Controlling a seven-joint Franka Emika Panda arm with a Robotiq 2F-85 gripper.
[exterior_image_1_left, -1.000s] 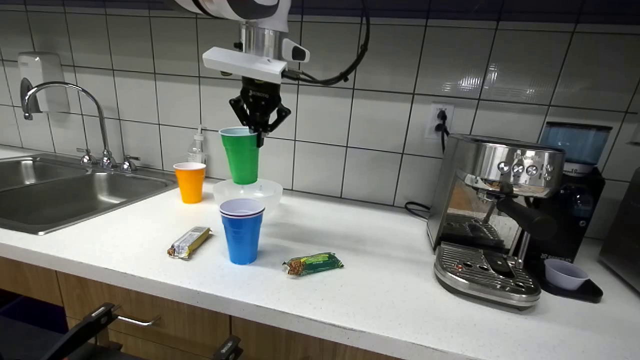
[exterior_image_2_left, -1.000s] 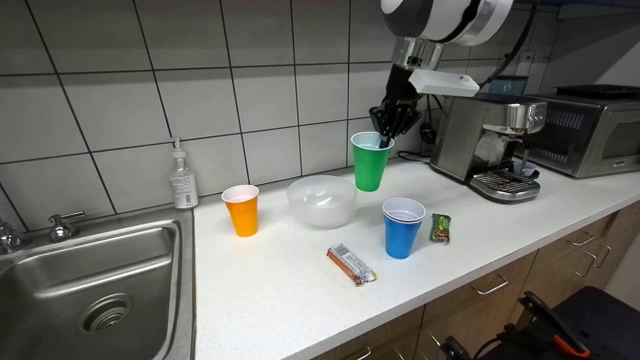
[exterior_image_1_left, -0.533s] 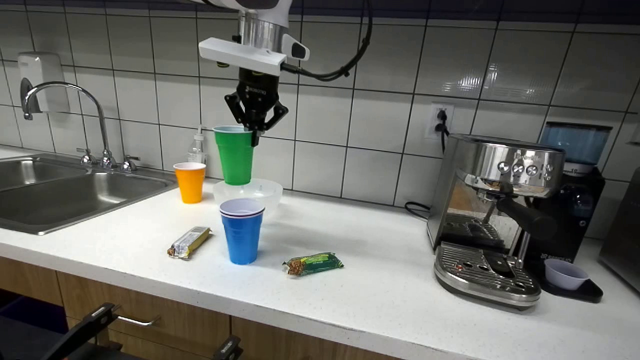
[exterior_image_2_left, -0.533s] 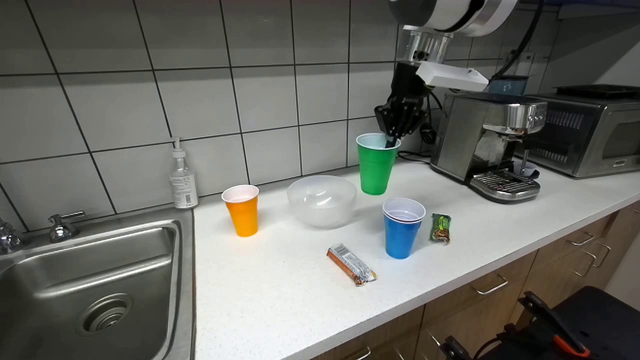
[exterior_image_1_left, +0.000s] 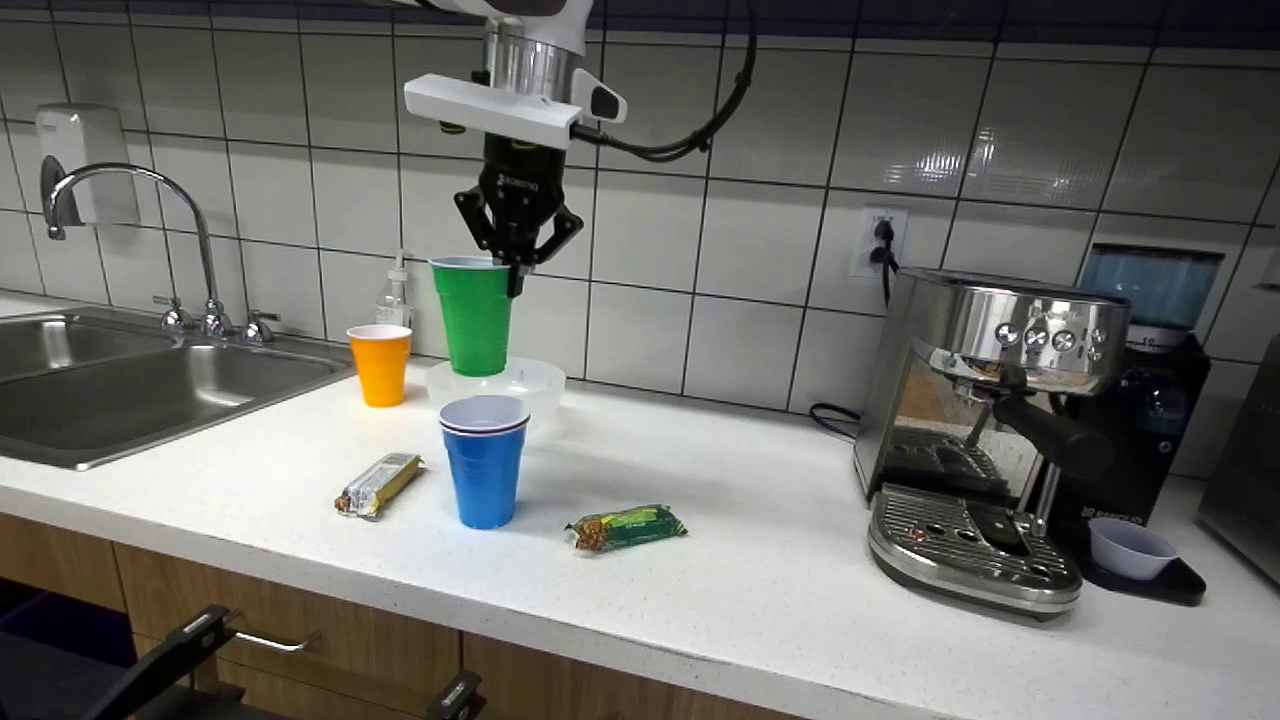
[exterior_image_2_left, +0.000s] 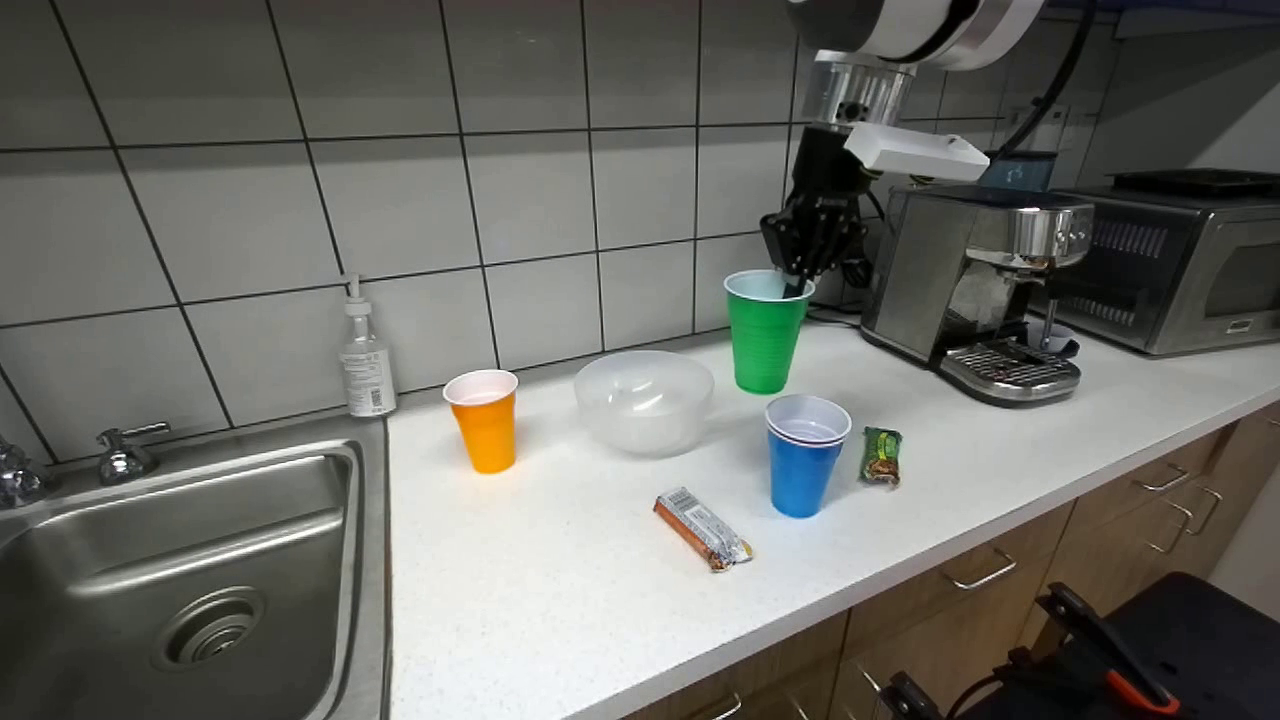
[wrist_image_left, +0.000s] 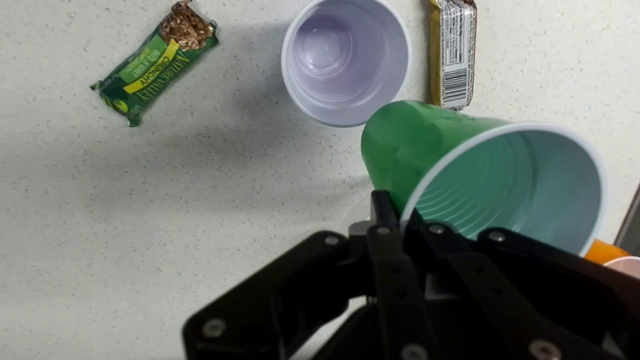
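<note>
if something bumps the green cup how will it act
The green cup may swing or twist, since the gripper pinches only one side of its rim. It is probably thin and bendy, as the jaws nearly meet on it. It is likely light: its visible inside shows no contents.

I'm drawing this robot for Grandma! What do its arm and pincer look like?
The arm is white and dark grey, with a shiny silver cylinder near its end, a flat white bar and a curved black cable. The pincer is black and angular, with small pale lettering and round, silvery screws.
</note>
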